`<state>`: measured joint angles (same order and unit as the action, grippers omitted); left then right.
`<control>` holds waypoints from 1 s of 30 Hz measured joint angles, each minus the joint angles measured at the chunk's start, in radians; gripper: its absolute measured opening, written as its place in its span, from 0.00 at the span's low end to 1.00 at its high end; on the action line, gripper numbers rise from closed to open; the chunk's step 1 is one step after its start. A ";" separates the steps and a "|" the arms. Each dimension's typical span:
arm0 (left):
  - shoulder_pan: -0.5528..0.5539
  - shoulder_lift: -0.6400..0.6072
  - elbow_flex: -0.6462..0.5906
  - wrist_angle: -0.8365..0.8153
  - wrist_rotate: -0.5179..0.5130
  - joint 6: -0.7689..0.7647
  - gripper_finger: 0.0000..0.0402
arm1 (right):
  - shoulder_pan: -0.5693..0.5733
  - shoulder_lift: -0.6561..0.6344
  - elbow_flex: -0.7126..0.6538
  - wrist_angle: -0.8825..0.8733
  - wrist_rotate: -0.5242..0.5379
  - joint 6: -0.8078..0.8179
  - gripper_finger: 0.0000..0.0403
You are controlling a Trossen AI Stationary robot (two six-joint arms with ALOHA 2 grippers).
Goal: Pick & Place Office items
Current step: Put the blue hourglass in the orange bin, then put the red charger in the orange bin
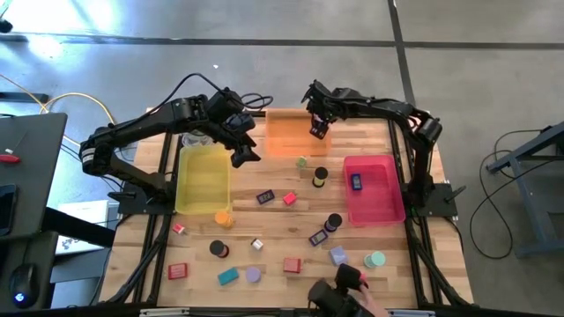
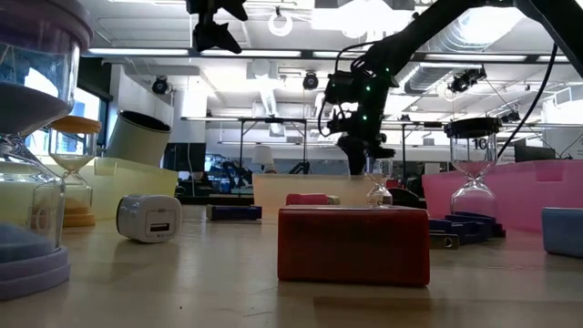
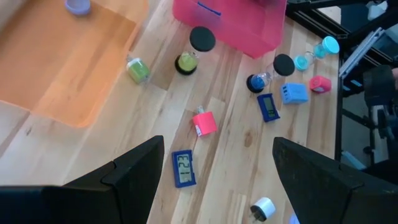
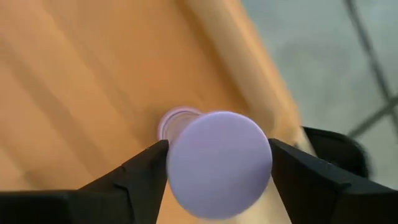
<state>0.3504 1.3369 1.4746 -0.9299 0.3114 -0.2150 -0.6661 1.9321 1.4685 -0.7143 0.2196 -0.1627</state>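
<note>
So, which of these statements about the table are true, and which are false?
1. The right pincer is letting go of a lavender piece over the orange tray. True.
2. The left pincer is shut. False: it is open and holds nothing.
3. A dark-blue piece lies in the pink tray. True.
4. The pink tray is on the left arm's side. False: it is on the right arm's side.

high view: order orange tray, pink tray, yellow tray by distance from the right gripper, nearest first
From the right gripper:
1. orange tray, directly under it at the table's back.
2. pink tray, on the right side.
3. yellow tray, on the left side, by the left gripper.
</note>
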 joint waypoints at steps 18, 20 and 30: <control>-0.048 0.000 0.000 -0.099 0.007 -0.086 0.73 | 0.189 -0.323 0.000 0.000 0.145 -0.039 0.64; -0.078 0.000 -0.005 -0.100 0.007 -0.096 0.73 | 0.223 -0.379 0.000 -0.015 0.133 0.012 0.64; -0.261 0.005 -0.007 -0.080 -0.149 -0.252 0.73 | 0.370 -0.650 0.000 -0.190 -0.237 0.305 0.64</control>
<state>0.0890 1.3421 1.4677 -1.0095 0.1625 -0.4671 -0.2962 1.2822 1.4689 -0.9040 -0.0177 0.1419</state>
